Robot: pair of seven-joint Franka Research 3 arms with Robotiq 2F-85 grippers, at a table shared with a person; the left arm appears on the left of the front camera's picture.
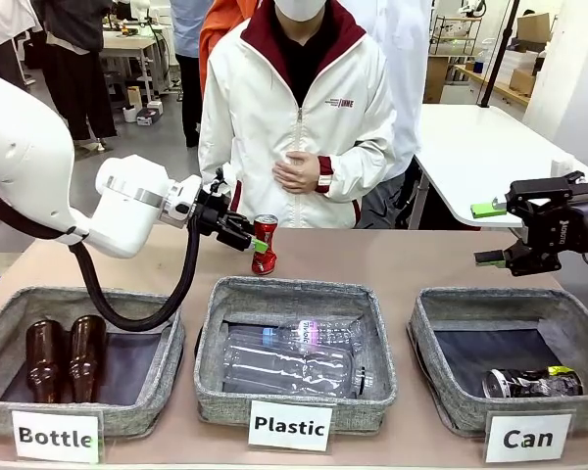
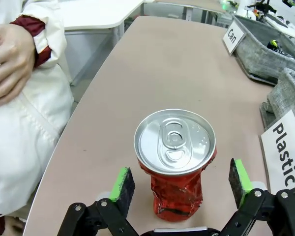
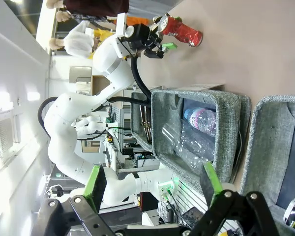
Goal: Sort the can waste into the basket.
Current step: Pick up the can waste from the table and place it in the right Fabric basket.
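A crushed red can (image 1: 265, 245) with a silver top stands upright on the table's far side, in front of the person. My left gripper (image 1: 256, 241) is open, and its green pads (image 2: 122, 184) flank the red can (image 2: 177, 167) with a gap on each side. The grey "Can" basket (image 1: 441, 305) sits at the front right with a dark can (image 1: 531, 382) lying in it. Above that basket's far edge, my right gripper (image 1: 490, 233) hovers open and holds nothing. The right wrist view shows my right gripper (image 3: 152, 181), the Can basket (image 3: 273, 115) and the red can (image 3: 184, 30) far off.
The "Plastic" basket (image 1: 208, 333) in the middle holds clear bottles (image 1: 294, 357). The "Bottle" basket (image 1: 0, 328) at the left holds two brown bottles (image 1: 67, 354). A person in a white jacket (image 1: 294, 117) stands at the far edge with a hand (image 1: 299, 171) at the waist.
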